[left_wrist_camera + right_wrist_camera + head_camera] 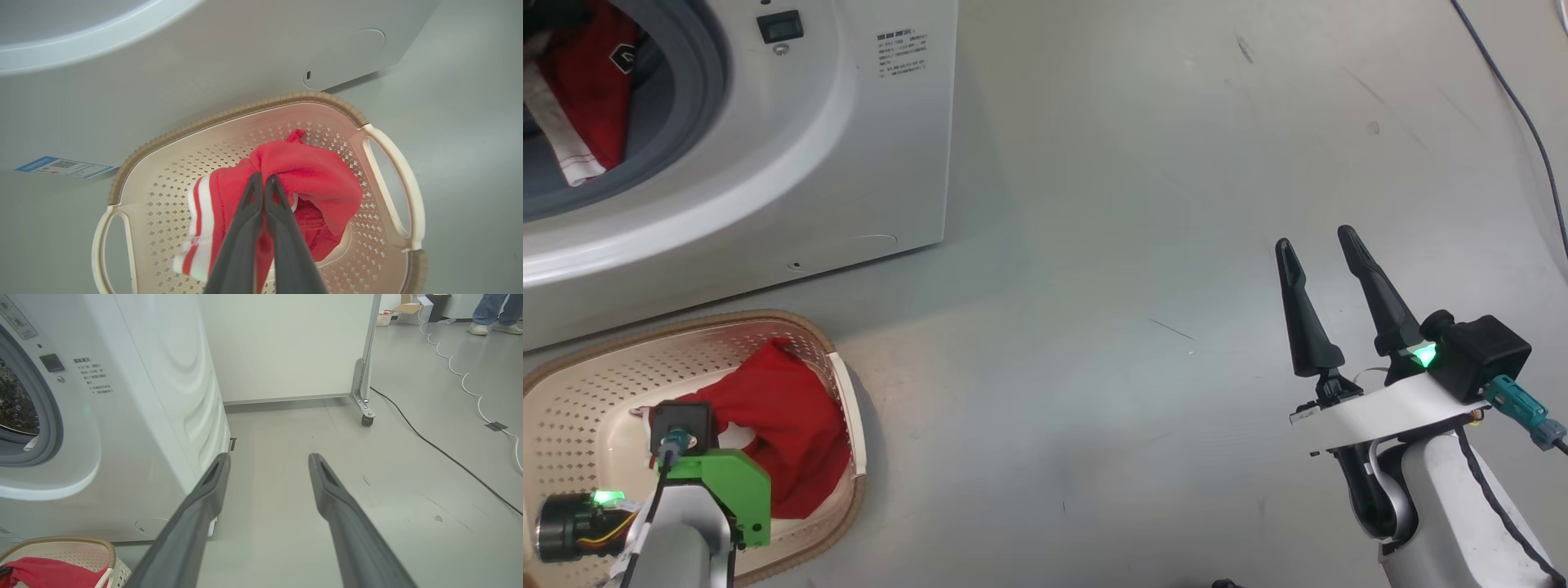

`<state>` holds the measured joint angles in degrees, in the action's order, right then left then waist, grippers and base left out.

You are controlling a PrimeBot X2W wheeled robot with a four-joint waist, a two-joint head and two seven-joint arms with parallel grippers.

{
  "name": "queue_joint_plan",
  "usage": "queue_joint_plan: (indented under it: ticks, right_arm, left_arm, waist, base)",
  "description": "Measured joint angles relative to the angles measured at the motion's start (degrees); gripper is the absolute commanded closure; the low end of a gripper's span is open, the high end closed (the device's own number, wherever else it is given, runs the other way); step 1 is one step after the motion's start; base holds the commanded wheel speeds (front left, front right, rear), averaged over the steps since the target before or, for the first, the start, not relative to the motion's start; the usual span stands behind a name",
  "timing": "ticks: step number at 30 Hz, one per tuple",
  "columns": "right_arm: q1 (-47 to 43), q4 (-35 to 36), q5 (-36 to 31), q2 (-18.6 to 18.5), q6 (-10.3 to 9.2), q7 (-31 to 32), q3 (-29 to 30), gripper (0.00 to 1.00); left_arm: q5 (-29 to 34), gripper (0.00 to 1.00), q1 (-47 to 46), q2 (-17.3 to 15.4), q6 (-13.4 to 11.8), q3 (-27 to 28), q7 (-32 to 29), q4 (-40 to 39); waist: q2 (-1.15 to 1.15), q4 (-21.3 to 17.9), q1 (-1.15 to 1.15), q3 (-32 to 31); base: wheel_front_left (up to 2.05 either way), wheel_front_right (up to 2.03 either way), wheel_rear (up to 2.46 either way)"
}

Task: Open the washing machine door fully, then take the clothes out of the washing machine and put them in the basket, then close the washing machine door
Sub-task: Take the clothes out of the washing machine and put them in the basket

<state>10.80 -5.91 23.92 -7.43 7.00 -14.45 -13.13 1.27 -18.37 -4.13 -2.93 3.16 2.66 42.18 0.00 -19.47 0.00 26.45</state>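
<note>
Red clothes (314, 175), pinched in left fingers (241, 232), stretch lengthwise in the basket (171, 179); right fingers (192, 522) gape empty.

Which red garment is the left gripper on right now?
The red garment in the basket: the left gripper is shut, pinching its bunched fold. The other red garment lies untouched inside the washing machine.

Head downward, left wrist close over shared basket (245, 109), right wrist low

Grey floor (1094, 245), black cable (445, 455), looping white cable (463, 377), wheeled white partition (286, 347), person's shoes (477, 330)
</note>
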Motion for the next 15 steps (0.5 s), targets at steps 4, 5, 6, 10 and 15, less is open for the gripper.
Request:
queue_joint_plan:
  ticks: [4, 5, 6, 10, 15]
  right_arm:
    - [0.37, 0.00, 0.00, 0.10, 0.00, 0.00, 0.01, 0.00]
    - [0.57, 0.00, 0.00, 0.15, 0.00, 0.00, -0.01, 0.00]
    - [0.68, 0.00, 0.01, 0.20, 0.00, 0.00, -0.05, 0.00]
    - [0.76, -0.03, 0.01, 0.45, 0.00, 0.00, 0.05, 0.00]
    - [0.76, -0.27, 0.00, 0.47, 0.00, 0.00, 0.98, 0.00]
  left_arm:
    - [-0.01, 1.00, -0.97, -0.27, -0.32, 0.41, 0.41, 1.48]
    - [-0.01, 1.00, -1.13, -0.30, -0.34, 0.46, 0.51, 1.96]
    - [-0.01, 1.00, -1.19, -0.31, -0.37, 0.49, 0.51, 2.43]
    - [-0.01, 1.00, -1.43, -0.48, -0.38, 0.45, 1.05, 4.82]
    - [-0.01, 1.00, -2.77, -0.44, -0.74, 0.21, 1.85, 7.24]
  waist:
    - [0.00, -0.78, 0.00, 1.14]
    - [0.00, -1.05, 0.00, 1.47]
    - [0.00, -1.33, 0.00, 1.77]
    - [0.00, -2.42, 0.00, 2.67]
    - [0.00, -2.94, 0.00, 2.93]
  base:
    - [0.00, 0.00, 0.00]
    - [0.00, 0.00, 0.00]
    - [0.00, 0.00, 0.00]
    - [0.00, 0.00, 0.00]
    - [0.00, 0.00, 0.00]
